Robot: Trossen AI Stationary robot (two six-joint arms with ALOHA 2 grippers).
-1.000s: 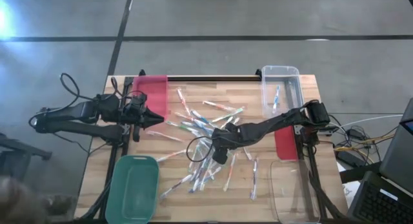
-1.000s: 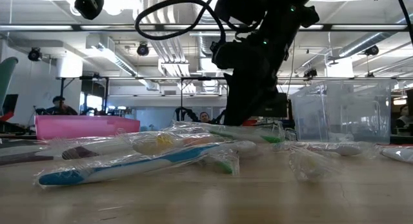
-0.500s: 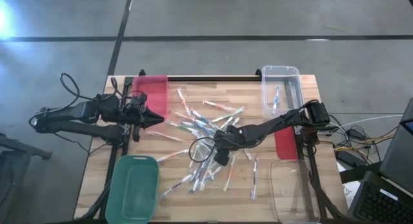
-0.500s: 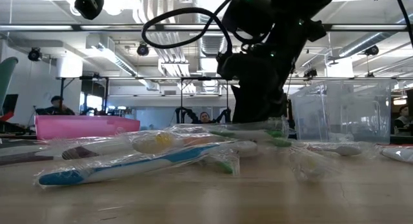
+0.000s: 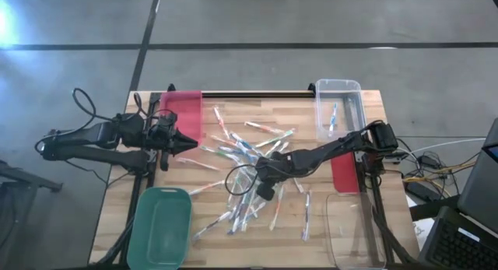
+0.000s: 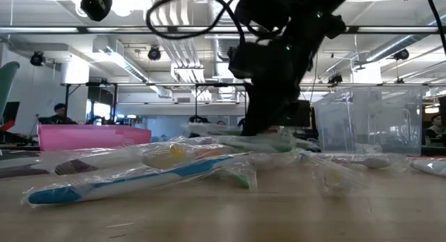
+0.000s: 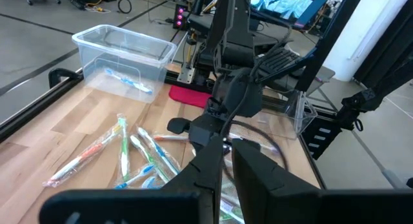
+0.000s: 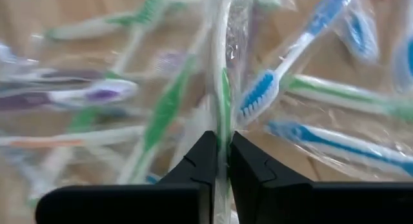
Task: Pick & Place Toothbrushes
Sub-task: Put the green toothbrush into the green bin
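A: From above, how much room is there?

B: The toothbrushes (image 5: 249, 173) crowd the middle of the table (image 5: 233, 239); bare wood runs along its near edge. The green bin (image 5: 159, 227) sits at the near left corner, the pink bin (image 5: 185, 114) at the far left, the clear bin (image 5: 339, 106) at the far right with one brush inside. The left gripper (image 5: 191, 143) waits by the pink bin, fingers pressed together.

A: And the right gripper (image 5: 263, 179)?

B: Down in the heap's centre.

A: From table height?

B: It (image 6: 268, 127) stands in the pile, the blue toothbrush (image 6: 132, 179) lying in front.

A: Its wrist camera?

B: The fingers (image 8: 205, 162) pinch a green-and-white wrapped toothbrush (image 8: 222, 88). A second ago they were apart above the pile.
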